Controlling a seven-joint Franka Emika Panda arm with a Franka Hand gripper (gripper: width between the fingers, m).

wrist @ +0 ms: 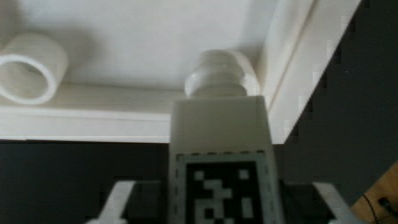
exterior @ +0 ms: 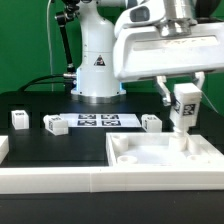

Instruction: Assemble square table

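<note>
A: Gripper (exterior: 183, 93)?
B: Clamped on one leg (exterior: 186, 110), held upright.
A: Location of leg?
B: Tip down above the square tabletop (exterior: 150, 160), near its rim. Three loose legs (exterior: 55, 124) either side of the marker board (exterior: 97, 121).

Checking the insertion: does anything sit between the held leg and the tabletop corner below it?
Nothing visible does. The leg, gripped in the hand, points tip-down at the tabletop corner; no loose part lies between them.

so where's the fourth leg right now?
The leg is upright in the gripper on the exterior view's right. Its lower end is at the tabletop's far right corner, just inside the rim.
</note>
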